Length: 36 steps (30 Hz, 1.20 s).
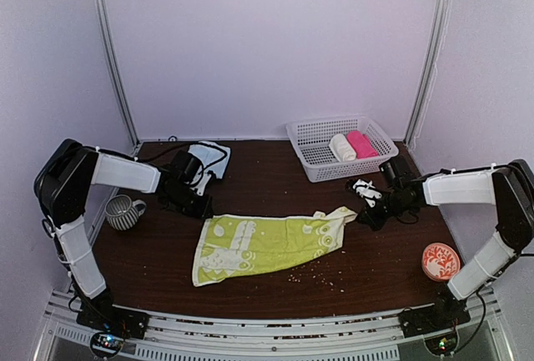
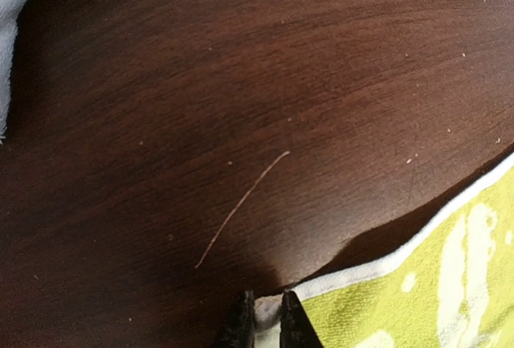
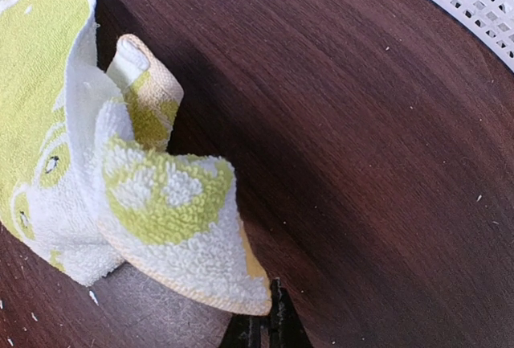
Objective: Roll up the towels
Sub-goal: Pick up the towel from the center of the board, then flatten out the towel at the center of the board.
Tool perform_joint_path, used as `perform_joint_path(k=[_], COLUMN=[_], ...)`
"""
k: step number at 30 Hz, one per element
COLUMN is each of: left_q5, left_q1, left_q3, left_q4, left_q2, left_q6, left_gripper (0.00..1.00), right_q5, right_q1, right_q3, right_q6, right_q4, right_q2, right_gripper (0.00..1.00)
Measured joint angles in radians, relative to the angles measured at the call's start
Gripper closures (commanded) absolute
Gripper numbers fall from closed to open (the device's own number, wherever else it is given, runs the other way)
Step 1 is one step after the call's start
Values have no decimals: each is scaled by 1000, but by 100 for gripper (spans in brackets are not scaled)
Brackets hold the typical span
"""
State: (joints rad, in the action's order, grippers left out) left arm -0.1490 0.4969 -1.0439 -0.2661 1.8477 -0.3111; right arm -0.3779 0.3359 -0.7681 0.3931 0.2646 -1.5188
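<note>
Yellow-green towel (image 1: 267,244) lies spread at the centre of the table (image 1: 392,282); the step in hand is judged to be straightening. Left gripper (image 2: 265,328) is closing on its 10 o'clock hem corner; right gripper (image 3: 265,328) is closed on the bunched 2 o'clock corner. Next move, probably: level that edge, then roll toward 6 o'clock, where bare wood lies. Pale blue towel (image 1: 213,157) sits at 11 o'clock, basket (image 1: 310,161) at 1.

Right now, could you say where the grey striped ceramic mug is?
The striped mug stands at the table's left edge, top view, beside the left arm.

white basket (image 1: 334,170): cream roll (image 1: 342,147), pink roll (image 1: 361,143) inside | striped mug (image 1: 123,211) left | orange dish (image 1: 440,261) right
</note>
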Motion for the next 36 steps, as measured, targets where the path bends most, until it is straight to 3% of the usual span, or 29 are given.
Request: perform_joint_path(k=[3,13,20,27,36], left_q5=[-1,24,54,10,-78], left_q1=[3,5,2,1,2], left_q3=[0,-4,-81,-105,-25], left_q4=[3,-19,-45,45,78], left_q2=[2,-36,-288,-549,-740], left_q6=[0,-1,0,19,28], left_gripper=[100,100,100,100,100], right_q5=[0,4,5,11,15], right_q1=[0,-25,-129,-155,-155], right_q3=[0,-63,-354,-591,-554], right_q6=[0,-8,1,28,161], right_q4=[0,41,178,289,433], right_q2=[-2,-7,46,163,372], right_gripper=[100,100,100,100,100])
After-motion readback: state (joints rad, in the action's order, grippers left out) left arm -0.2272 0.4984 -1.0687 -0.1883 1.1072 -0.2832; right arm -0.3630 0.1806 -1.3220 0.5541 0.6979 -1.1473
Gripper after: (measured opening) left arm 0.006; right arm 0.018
